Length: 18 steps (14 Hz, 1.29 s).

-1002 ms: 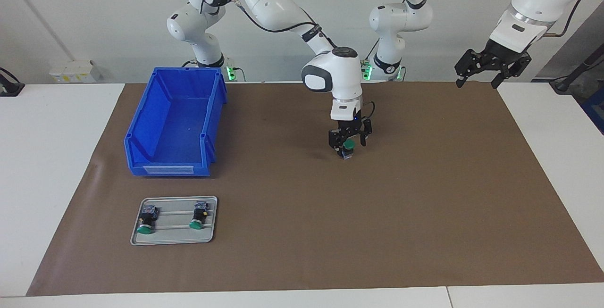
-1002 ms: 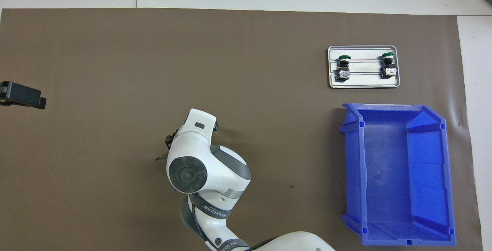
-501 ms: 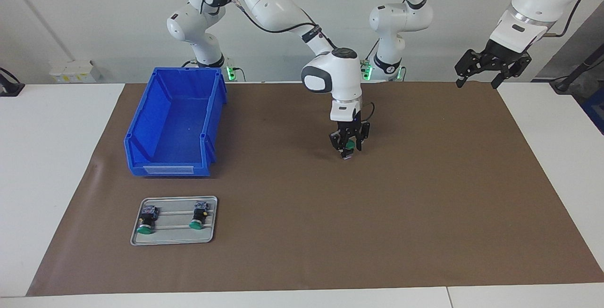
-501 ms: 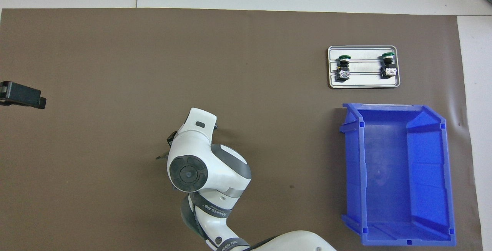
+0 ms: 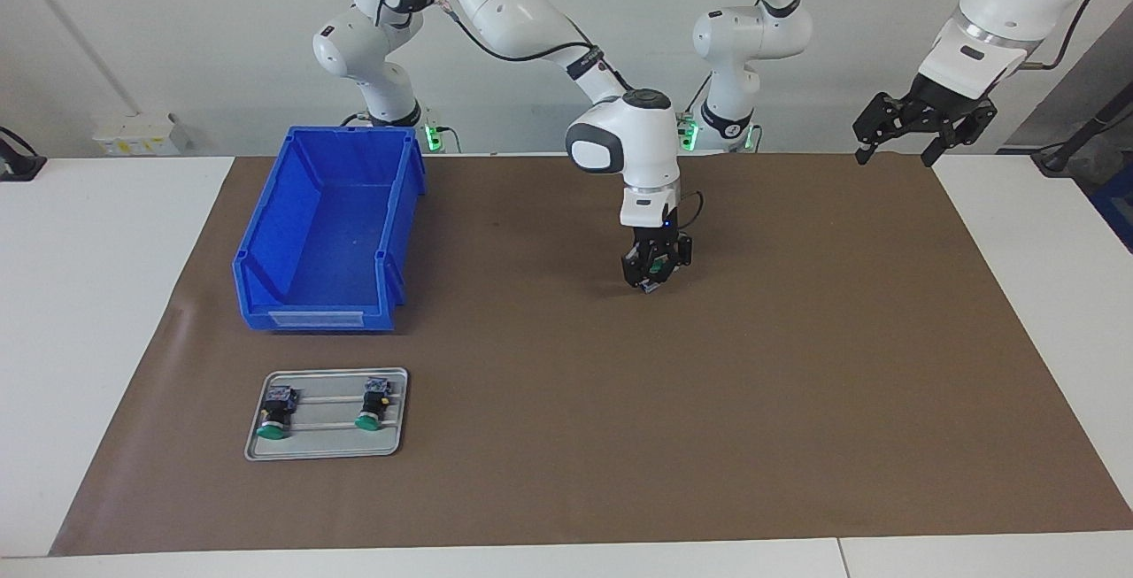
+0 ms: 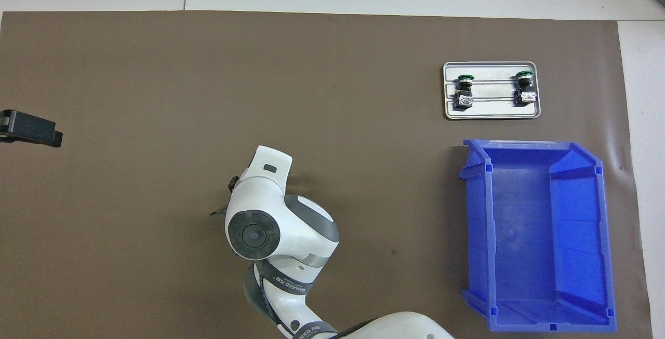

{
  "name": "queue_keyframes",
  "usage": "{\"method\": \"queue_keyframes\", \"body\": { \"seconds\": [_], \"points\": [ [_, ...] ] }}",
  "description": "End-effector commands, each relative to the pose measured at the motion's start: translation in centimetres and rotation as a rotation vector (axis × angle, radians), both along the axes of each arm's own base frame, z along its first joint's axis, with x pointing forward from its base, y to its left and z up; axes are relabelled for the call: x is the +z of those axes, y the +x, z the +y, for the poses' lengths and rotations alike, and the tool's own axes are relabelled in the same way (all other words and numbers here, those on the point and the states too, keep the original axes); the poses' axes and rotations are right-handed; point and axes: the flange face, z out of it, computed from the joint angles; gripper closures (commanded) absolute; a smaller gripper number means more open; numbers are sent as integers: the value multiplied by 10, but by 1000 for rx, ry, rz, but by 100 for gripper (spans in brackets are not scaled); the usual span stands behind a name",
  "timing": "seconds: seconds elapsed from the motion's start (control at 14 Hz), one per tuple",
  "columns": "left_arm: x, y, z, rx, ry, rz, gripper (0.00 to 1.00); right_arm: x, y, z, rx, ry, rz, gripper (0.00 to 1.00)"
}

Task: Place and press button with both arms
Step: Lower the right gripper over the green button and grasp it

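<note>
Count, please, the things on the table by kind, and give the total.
Buttons: 3, two on the tray, one in the right gripper
Tray: 1
Bin: 1
Total: 5
</note>
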Motion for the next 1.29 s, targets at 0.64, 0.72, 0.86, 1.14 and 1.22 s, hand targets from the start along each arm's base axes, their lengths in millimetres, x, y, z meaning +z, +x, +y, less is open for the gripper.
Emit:
{"method": "queue_keyframes", "body": {
  "seconds": [0.64,0.72,0.86,1.14,1.22],
  "points": [
    [0,-7,3,1,13,9,0,14,5,7,-1,-16,-4,0],
    [0,-7,3,1,13,9,0,13,4,7,-1,-17,-1,0],
    [0,-7,3,1,13,9,0,7,-1,6,0,-25,13,0],
    [0,-7,3,1,13,9,0,-5,-9,3,0,-66,44,0],
    [0,-7,3,1,13,9,0,-5,-9,3,1,-66,44,0]
  ]
}}
